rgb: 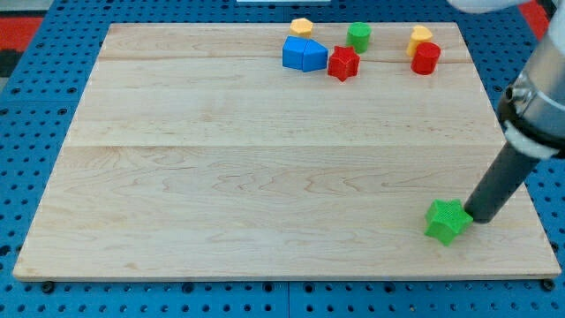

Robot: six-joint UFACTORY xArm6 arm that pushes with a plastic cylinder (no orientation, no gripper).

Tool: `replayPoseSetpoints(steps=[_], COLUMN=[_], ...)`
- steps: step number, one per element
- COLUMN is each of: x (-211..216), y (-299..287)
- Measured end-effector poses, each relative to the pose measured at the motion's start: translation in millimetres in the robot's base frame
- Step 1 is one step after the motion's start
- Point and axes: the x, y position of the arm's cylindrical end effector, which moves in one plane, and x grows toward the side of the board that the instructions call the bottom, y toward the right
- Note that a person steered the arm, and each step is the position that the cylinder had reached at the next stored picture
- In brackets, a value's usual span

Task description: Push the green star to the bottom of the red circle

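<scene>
The green star (446, 221) lies near the board's bottom right corner. My tip (479, 216) rests just to the star's right, touching or nearly touching its right edge. The red circle (425, 58) stands near the view's top right, far above the star. A yellow block (421, 36) sits right behind it, touching its top edge.
Near the view's top centre stand a blue block (304, 54), a red star (343, 63) touching its right side, a green cylinder (357, 36) and a yellow hexagon (302, 27). The wooden board (221, 177) ends close below and to the right of the green star.
</scene>
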Motion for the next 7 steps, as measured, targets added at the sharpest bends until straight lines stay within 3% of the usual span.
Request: replayPoseSetpoints(steps=[1,3,5,7], x=[19.9,53.1,49.1,34.3], y=[-48.9,-60.0,-147.5,-105.3])
